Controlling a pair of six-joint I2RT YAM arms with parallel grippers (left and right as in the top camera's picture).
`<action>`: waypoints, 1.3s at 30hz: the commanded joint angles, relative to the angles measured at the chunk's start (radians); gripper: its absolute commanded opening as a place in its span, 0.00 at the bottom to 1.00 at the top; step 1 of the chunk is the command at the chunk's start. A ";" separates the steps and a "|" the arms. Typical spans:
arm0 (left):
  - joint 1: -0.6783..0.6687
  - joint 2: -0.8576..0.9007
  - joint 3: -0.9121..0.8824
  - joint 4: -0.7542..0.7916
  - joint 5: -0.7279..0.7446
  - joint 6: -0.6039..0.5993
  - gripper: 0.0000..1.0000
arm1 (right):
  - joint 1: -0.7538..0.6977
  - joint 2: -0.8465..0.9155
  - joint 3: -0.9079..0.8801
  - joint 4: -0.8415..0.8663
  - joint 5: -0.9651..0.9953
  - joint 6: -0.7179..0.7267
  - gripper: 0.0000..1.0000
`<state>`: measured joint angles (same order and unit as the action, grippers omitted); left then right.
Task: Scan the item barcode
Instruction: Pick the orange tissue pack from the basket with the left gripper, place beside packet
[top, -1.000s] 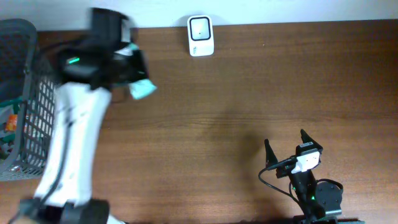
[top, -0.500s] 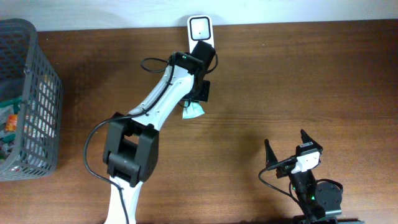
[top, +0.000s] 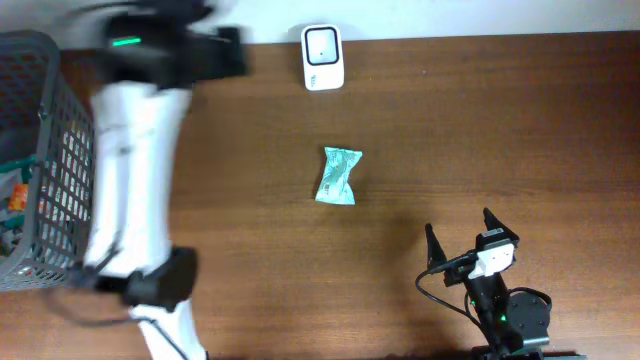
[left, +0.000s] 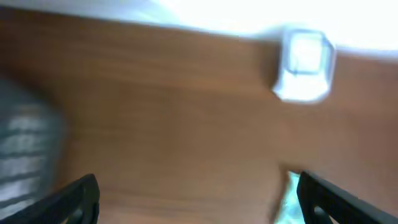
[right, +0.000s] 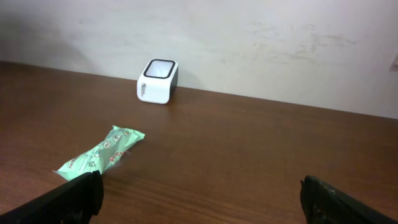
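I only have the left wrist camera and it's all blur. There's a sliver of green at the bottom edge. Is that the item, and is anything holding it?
Observer: Yes. Overhead shows the whole green packet lying flat on the table with nothing holding it, on the robot's side of the scanner and apart from it.
Operator: Where is my arm relative to it?
Observer: The left gripper is a blur at the table's far edge, between the basket and the scanner, well clear of the packet.
Operator: And the other side?
Observer: The right gripper is open and empty near the front right, pointing toward the packet but apart from it.
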<state>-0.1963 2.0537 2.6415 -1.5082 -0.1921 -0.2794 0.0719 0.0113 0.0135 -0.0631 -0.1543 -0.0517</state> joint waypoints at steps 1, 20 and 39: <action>0.279 -0.135 0.032 -0.047 -0.014 0.004 0.98 | 0.006 -0.008 -0.008 -0.002 0.006 0.008 0.98; 0.890 -0.029 -0.937 0.648 0.080 -0.108 0.61 | 0.006 -0.008 -0.008 -0.002 0.006 0.008 0.98; 0.824 0.090 -0.694 0.511 -0.059 -0.072 0.00 | 0.006 -0.008 -0.008 -0.002 0.006 0.008 0.98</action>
<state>0.6342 2.1883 1.7985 -0.9295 -0.2680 -0.3492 0.0719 0.0101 0.0135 -0.0631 -0.1539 -0.0517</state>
